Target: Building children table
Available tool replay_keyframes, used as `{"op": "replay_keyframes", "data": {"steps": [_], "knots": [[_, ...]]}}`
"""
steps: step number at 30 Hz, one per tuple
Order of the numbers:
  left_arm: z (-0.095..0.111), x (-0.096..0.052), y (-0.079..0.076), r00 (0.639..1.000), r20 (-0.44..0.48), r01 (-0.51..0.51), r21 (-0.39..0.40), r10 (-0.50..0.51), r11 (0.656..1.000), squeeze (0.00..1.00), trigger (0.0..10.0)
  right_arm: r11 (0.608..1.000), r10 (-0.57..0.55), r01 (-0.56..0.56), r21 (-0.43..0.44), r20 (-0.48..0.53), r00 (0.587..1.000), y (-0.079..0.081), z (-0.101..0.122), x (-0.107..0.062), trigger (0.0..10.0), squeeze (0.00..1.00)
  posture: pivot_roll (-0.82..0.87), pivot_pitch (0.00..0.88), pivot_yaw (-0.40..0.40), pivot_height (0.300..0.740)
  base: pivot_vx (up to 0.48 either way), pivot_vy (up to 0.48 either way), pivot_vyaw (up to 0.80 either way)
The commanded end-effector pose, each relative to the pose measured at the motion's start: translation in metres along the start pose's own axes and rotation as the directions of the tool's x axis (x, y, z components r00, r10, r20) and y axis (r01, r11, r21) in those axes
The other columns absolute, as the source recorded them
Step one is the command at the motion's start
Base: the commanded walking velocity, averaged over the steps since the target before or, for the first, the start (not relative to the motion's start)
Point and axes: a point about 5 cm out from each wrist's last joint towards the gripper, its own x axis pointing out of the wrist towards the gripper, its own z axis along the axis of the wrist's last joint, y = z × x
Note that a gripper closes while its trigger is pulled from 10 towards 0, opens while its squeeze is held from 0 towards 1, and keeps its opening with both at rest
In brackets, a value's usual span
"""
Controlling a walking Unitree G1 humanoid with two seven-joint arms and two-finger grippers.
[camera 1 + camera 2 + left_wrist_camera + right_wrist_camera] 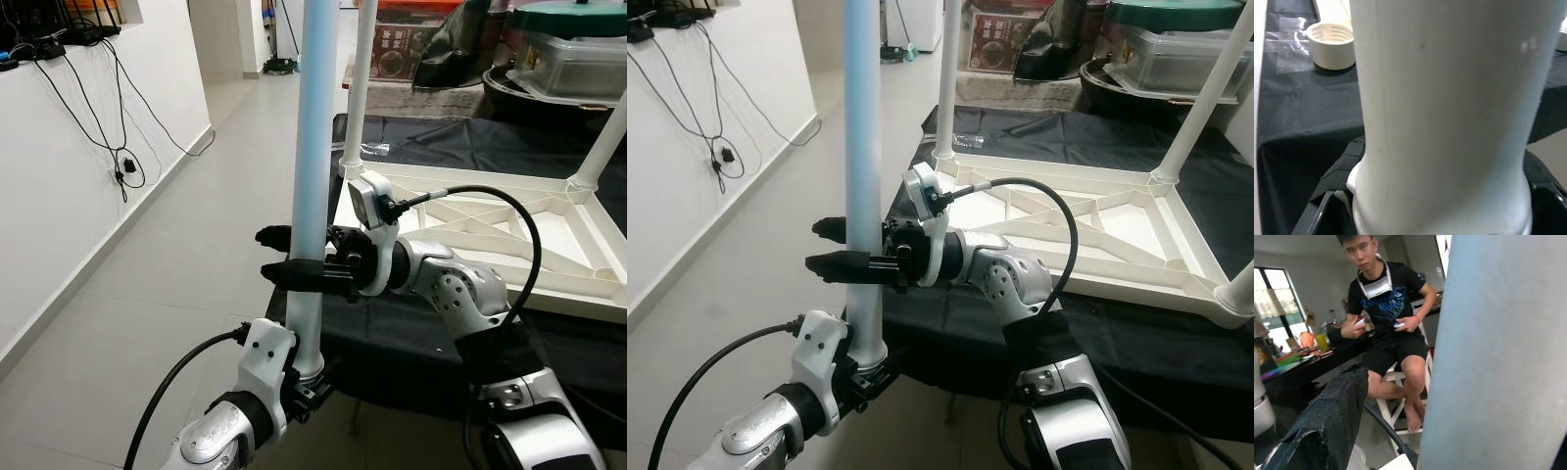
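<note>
A long pale blue-white table leg (313, 147) stands upright in front of me, held by my left gripper only. My left gripper (306, 380) is shut on its flared lower end (1449, 196). Higher up, my right gripper (276, 255) reaches in from the right, open around the table leg with one black finger on each side. The white tabletop (490, 230) lies upside down on a black cloth (431, 147), with white legs standing at its corners (359, 98) (1197, 108). In the left wrist view a cream threaded socket (1330, 44) sits open just beyond the held leg.
A white wall (88, 196) with hanging black cables runs along my left, above a tiled floor (167, 294). Boxes and plastic containers (568, 54) are stacked behind the table. A person (1388, 328) sits on a white stool holding controllers.
</note>
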Motion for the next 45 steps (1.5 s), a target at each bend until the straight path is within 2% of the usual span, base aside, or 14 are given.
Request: {"op": "replay_keyframes", "data": {"steps": [1,11,24,25,27,28,45], "knots": [[0.0,-0.001,-0.007,0.999,-0.005,0.049,-0.008,-0.049,0.999,0.0,10.0,0.999,0.033,-0.033,0.017,-0.017,0.999,0.001,-0.003,0.006,10.0,0.0,0.09,0.05,-0.001,0.74,0.0,0.0,0.0],[-0.006,-0.012,-0.008,0.992,-0.056,0.114,-0.043,-0.116,0.993,0.0,10.0,0.997,0.07,-0.068,0.04,-0.076,0.995,-0.001,-0.007,0.009,10.0,0.0,0.09,0.056,0.001,0.74,0.0,0.0,0.0],[-0.009,-0.016,-0.011,0.986,-0.078,0.139,-0.064,-0.144,0.988,0.0,10.0,0.993,0.11,-0.104,0.058,-0.117,0.987,0.001,-0.011,0.009,10.0,0.0,0.09,0.061,0.001,0.74,0.0,0.0,0.0],[-0.01,-0.016,-0.012,0.986,-0.079,0.142,-0.066,-0.147,0.988,0.0,10.0,0.992,0.114,-0.107,0.059,-0.122,0.986,0.001,-0.011,0.009,5.0,0.0,0.09,0.061,0.001,0.74,0.0,0.0,0.0],[-0.01,-0.016,-0.013,0.986,-0.08,0.143,-0.067,-0.148,0.987,0.0,10.0,0.992,0.117,-0.11,0.06,-0.126,0.985,0.001,-0.011,0.009,5.0,0.0,0.09,0.061,0.001,0.74,0.0,0.0,0.0],[-0.01,-0.016,-0.013,0.985,-0.082,0.143,-0.073,-0.149,0.987,0.0,10.0,0.992,0.121,-0.113,0.062,-0.129,0.984,0.002,-0.012,0.009,0.0,0.0,0.09,0.062,0.002,0.74,0.0,0.0,0.0],[-0.013,-0.017,-0.011,0.987,-0.095,0.121,-0.108,-0.132,0.987,0.0,10.0,0.992,0.118,-0.111,0.06,-0.138,0.983,0.002,-0.014,0.009,0.0,0.0,0.09,0.062,0.002,0.74,0.0,0.0,0.0]]}}
